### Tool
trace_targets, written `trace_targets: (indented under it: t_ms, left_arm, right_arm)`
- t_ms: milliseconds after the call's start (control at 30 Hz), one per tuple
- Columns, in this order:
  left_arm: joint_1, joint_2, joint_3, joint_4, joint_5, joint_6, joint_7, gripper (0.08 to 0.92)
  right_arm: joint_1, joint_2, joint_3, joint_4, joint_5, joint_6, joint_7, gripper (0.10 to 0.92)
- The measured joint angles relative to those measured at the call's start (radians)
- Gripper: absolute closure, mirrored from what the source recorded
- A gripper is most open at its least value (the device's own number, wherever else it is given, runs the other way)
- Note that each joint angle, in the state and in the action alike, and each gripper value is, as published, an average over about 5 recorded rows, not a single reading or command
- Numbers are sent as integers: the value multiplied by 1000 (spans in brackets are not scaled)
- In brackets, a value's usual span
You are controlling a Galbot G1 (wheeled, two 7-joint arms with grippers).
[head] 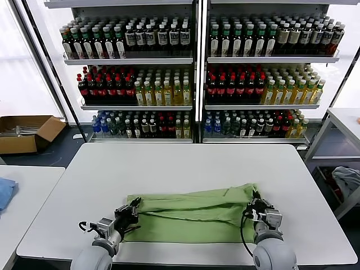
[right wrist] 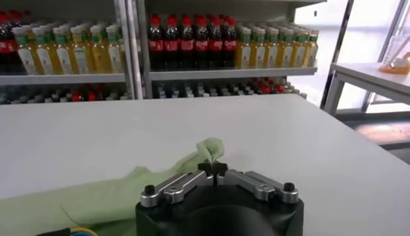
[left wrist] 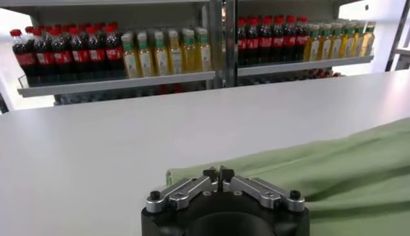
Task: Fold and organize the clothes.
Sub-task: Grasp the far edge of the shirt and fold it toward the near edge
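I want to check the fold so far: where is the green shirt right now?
In the head view the green shirt lies bunched along the near edge of the white table, stretched between the left tool and the right tool, each shut on one end.

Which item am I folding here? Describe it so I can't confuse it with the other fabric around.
On the big white table before the drink shelves, near its front edge, lies the green shirt, stretched between the left gripper and right gripper, both shut on its ends. It is the only cloth on this table; the blue cloth lies on the side table at the left.
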Motion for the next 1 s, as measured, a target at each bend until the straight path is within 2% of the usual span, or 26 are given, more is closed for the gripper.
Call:
trace_targets:
  t_ms: [367, 667, 1000]
  left_arm:
    - [-20, -9, 11, 27, 12, -21, 5, 896]
    - [-40, -19, 18, 28, 23, -49, -4, 661]
    - [-6, -36, 1, -28, 77, -33, -36, 366]
  right_arm:
    - [-34, 13, -14, -27, -32, 9, -3, 918]
    - [-57, 33, -19, -49, -62, 33, -3, 886]
    - [-94, 22, -4, 28, -67, 61, -10, 615]
